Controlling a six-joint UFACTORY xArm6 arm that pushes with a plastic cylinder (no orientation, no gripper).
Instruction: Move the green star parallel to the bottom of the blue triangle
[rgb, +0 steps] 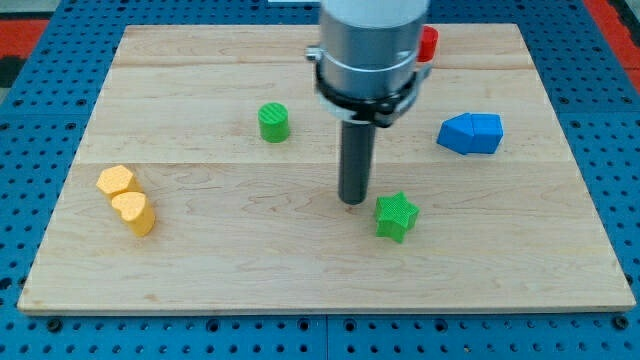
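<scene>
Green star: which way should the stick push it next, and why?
Probably a short push toward the view's right. My tip sits just off the view's left of the green star, and the blue triangle lies up and to the right, so the star likely needs to slide right to line up below it.

Single camera view, set in front of the table (200, 270) and raised, tilted downward across it toward the far edge, whole table top taken in at moderate distance, arm seen entering from the view's top, no second view given
</scene>
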